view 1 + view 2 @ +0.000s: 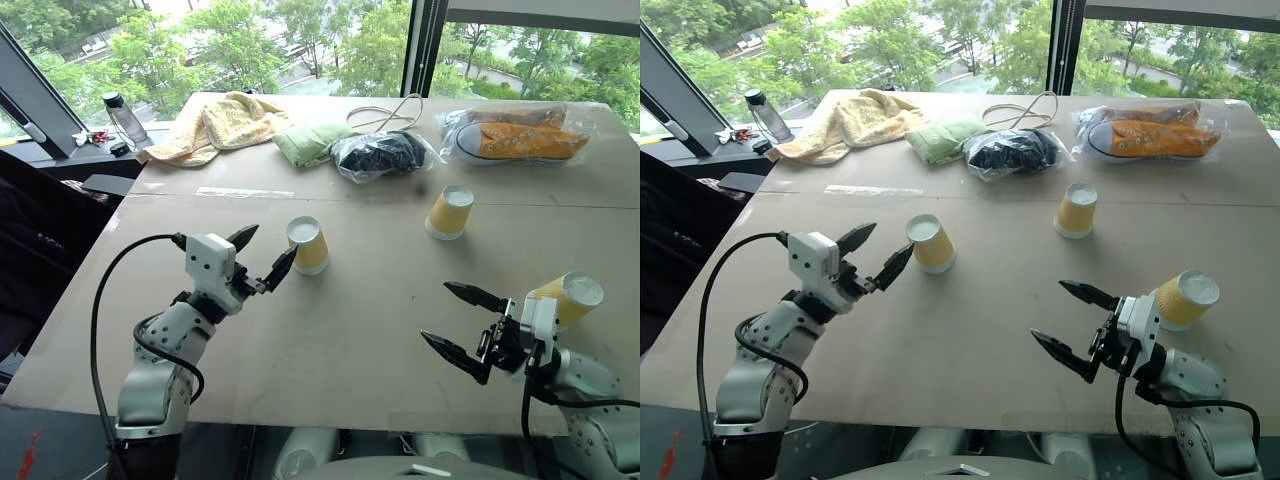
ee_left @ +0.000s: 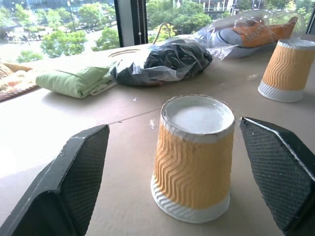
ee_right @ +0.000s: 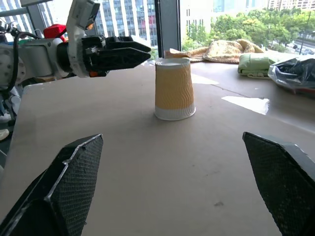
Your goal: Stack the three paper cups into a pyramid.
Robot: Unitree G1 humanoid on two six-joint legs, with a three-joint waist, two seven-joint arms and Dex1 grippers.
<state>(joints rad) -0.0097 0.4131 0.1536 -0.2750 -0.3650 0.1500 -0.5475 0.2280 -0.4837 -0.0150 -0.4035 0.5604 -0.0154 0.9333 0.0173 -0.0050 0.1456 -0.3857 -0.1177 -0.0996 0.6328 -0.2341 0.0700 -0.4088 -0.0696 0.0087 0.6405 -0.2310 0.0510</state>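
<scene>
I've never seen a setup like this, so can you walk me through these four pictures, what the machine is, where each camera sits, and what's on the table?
It is a two-armed humanoid robot at a table. Two pictures come from its head, looking down; the other two come from cameras on its wrists. The left hand is open beside one upside-down yellow paper cup, not gripping it. The right hand is open and empty. A second cup stands farther back, a third beside the right wrist. At the far edge lie a yellow towel, a green cloth, a dark bagged bundle and a bagged orange shoe.
</scene>
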